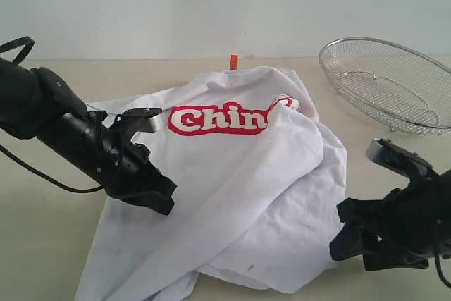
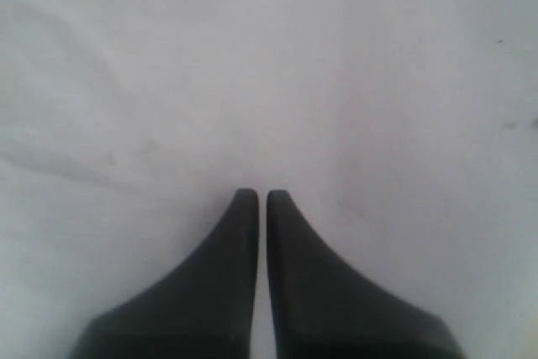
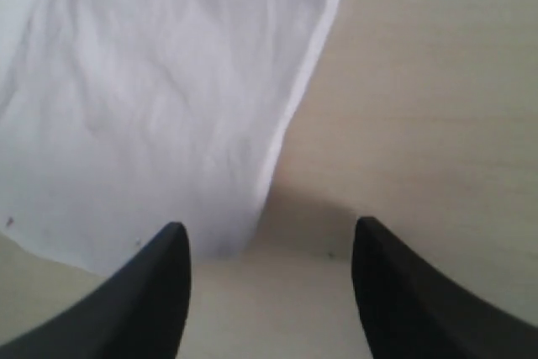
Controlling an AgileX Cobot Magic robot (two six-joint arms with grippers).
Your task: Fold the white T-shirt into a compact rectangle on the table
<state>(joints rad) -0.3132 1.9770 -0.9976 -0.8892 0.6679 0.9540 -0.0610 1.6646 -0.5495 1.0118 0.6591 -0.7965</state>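
The white T-shirt [image 1: 239,188] lies rumpled on the table [image 1: 42,244], with one side lapped over the end of its red lettering [image 1: 218,120]. The left end effector [image 1: 162,199] is over the shirt's lower part, its fingers pressed together. The right end effector [image 1: 344,234] sits just beside the shirt's opposite lower edge, fingers spread and empty. A wire-mesh basket [image 1: 387,82] stands near the shirt's far corner.

Soft, even light fills the exterior view: the white T-shirt [image 1: 246,174] is bright yet keeps its folds, and only faint shadows lie on the table [image 1: 42,244]. The left wrist view is hazy and low in contrast, the cloth almost featureless, the dark left gripper [image 2: 261,197] soft-edged. The right wrist view is slightly blurred, with a dim shadow along the shirt's hem
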